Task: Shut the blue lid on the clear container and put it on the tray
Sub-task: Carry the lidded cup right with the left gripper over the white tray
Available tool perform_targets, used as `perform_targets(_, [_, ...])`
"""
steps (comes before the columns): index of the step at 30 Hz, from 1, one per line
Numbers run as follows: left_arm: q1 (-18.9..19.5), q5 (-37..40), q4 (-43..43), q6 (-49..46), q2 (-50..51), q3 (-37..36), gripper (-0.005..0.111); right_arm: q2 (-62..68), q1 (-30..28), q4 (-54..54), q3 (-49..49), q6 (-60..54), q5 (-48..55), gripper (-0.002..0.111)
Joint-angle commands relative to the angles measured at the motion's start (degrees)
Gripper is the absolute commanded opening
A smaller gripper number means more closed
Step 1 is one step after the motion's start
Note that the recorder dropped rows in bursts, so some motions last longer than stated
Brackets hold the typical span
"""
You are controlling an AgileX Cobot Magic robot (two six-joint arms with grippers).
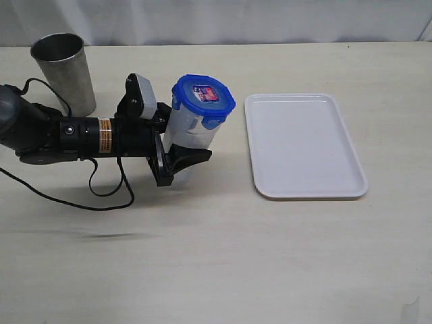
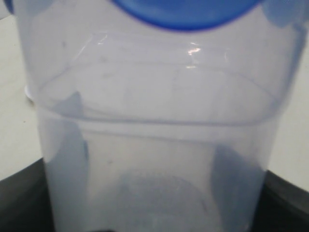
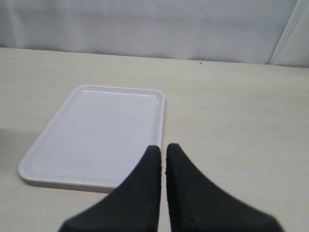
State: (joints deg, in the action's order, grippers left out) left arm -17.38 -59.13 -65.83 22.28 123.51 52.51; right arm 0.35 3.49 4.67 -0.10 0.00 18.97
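Exterior view is showing one tall translucent plastic container (image 1: pixel 189 128) wearing one bright-blue lid (image 1: pixel 202 94), the left gripper (image 1: pixel 177 140) grasping it between one grey metal cup (image 1: pixel 64 71) and one white rectangular tray (image 1: pixel 307 145); right gripper (image 3: pixel 163 154) clenched, empty.

The tray (image 1: pixel 305 145) is plain glossy white, with no pattern. Left of the tray, the blue lid (image 1: pixel 183 94) is bright blue, and a small sticker (image 1: pixel 205 92) on its top is printed in red, blue and white. The clear container (image 1: pixel 187 131) under the lid is translucent, milky with a faint blue tint. The left gripper (image 1: pixel 183 138) is matte black, and so is its arm (image 1: pixel 74 135), which has an orange-yellow label band (image 1: pixel 104 135). A black cable (image 1: pixel 101 196) trails from the arm. Farther left of the tray, the metal cup (image 1: pixel 62 71) is dull silver-grey. The table (image 1: pixel 216 263) is pale cream and the backdrop (image 1: pixel 216 20) white. The right gripper (image 3: pixel 163 147), near the tray, is black.
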Motion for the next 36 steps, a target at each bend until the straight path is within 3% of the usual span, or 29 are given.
perform_targets(1, [0.08,-2.49,1.06,0.01,-0.53,0.26,0.000,-0.35,-0.33,0.08,0.10,0.00,0.71,0.004])
perform_targets(24, [-0.36,-6.39,5.06,-2.53,-0.53,0.26,0.000,-0.35,-0.22,0.08,0.10,0.00,0.73,0.004])
perform_targets(36, [-7.41,-7.44,21.52,-17.29,-0.53,0.72,0.000,-0.35,-0.22,0.08,0.10,0.00,0.63,0.004])
